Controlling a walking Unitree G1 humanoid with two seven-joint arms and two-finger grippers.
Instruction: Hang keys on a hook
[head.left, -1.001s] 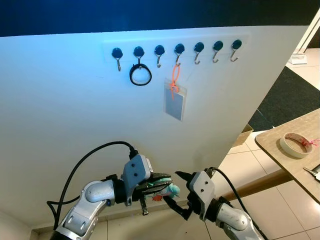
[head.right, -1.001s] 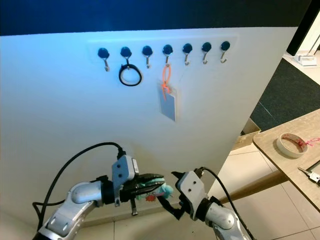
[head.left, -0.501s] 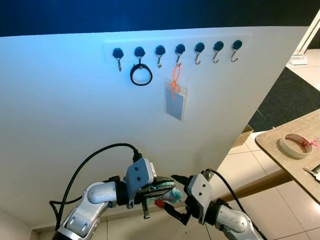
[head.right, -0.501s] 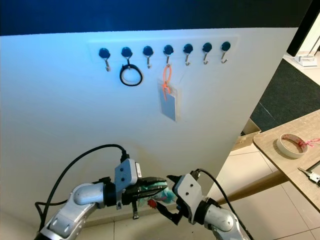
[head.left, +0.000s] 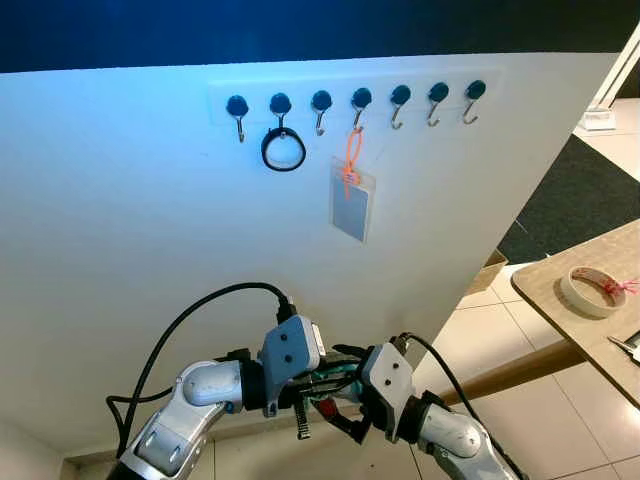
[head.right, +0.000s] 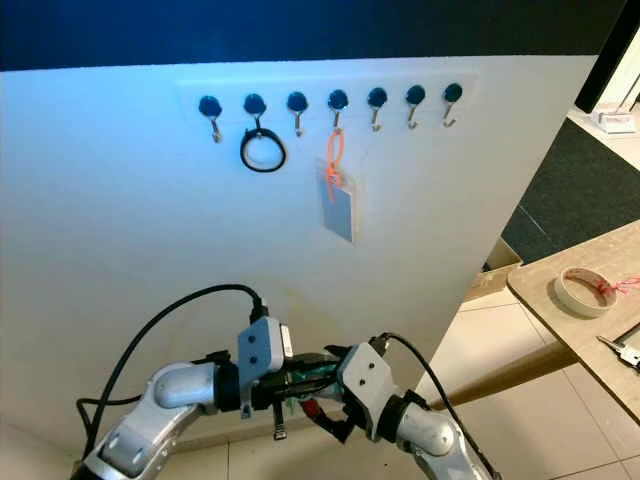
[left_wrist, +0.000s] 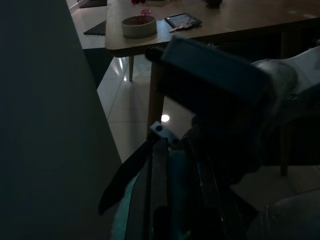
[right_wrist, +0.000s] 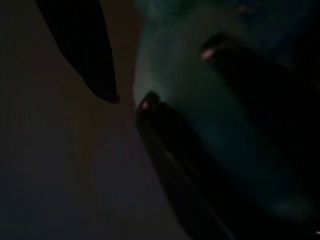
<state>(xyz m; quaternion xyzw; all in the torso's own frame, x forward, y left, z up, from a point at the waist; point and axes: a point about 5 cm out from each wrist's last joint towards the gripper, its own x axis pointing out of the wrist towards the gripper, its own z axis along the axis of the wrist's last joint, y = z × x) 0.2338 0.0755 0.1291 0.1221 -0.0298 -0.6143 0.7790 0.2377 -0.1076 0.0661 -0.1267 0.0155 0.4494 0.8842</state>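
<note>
Left hand gripping teal keys, right hand spread around them

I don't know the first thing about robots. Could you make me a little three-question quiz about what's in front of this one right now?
1. True or false: the black ring hangs on the second hook from the robot's left.
2. Multiple choice: what hangs on the orange loop? A) a clear card holder B) a pair of scissors C) a roll of tape
3. Fill in: the left gripper, shut on a teal keychain, meets the open right gripper low in front of the white ____.

Key
1. True; seven hooks run along the rail.
2. A, the card holder. The roll of tape lies on the wooden table.
3. wall
</note>
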